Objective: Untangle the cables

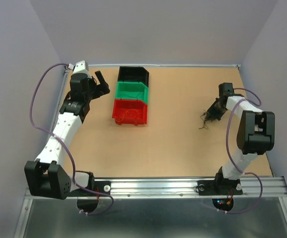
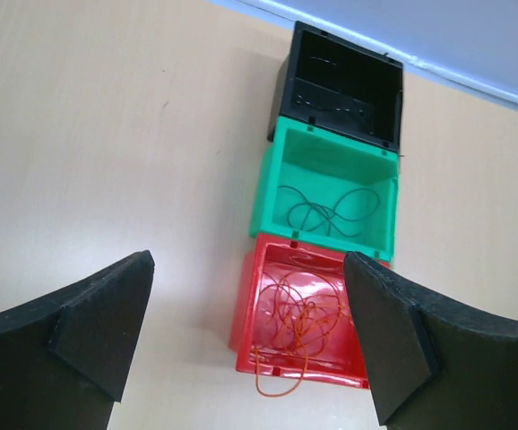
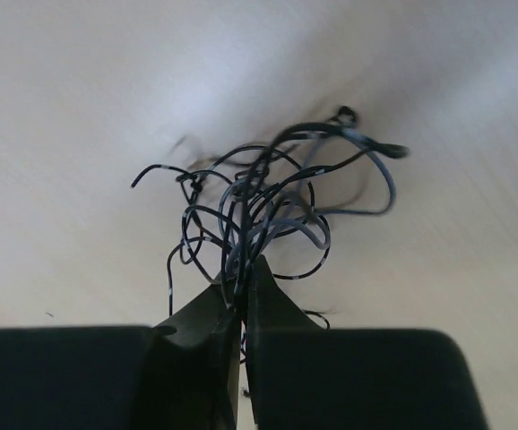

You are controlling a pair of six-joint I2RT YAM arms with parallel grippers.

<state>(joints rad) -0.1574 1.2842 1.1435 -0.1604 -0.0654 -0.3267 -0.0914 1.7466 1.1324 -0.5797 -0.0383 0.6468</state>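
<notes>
right gripper [image 3: 241, 300] was clenched on the black cable clump [image 3: 268, 193] near the table's [image 1: 173, 144] right edge, probably pinched low so strands could be teased apart. left gripper [image 2: 248, 278] hung released, holding nothing, by the far-left corner, facing the bins. orange cable [image 2: 302, 318] lay in the red bin [image 2: 244, 313], one loop spilling over its rim. green cable [image 2: 326, 210] lay in the green bin [image 2: 272, 193], with the black bin [image 2: 283, 85] beyond. bins sat well apart from the clump, not in the way.

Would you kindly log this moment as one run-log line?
left gripper: open, empty | right gripper: shut on black cables | orange cable: in red bin | green cable: in green bin
</notes>
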